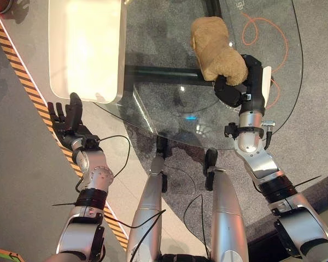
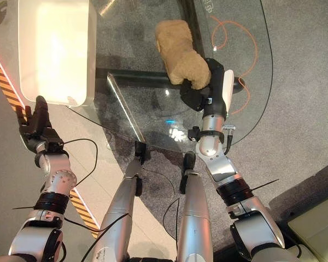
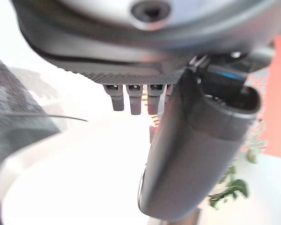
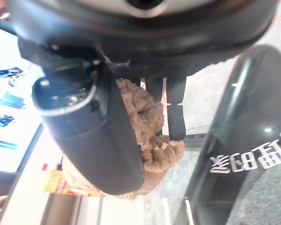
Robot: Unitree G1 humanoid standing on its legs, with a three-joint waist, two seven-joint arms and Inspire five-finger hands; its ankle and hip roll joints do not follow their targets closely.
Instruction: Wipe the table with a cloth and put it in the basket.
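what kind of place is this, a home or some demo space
Probably a demo or test space, not a home: a glass table stands on grey carpet, black-and-orange hazard tape marks the floor, and the right hand grips a tan cloth beside a white basket.

cloth [image 1: 216, 49] held over glass table [image 1: 153, 82], basket [image 1: 85, 49] to its left.

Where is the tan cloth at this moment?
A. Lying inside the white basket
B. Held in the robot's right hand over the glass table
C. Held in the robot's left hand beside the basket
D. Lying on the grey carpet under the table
B: the right hand is curled round the near end of the tan cloth over the glass table, while the left hand hangs open beside the white basket.
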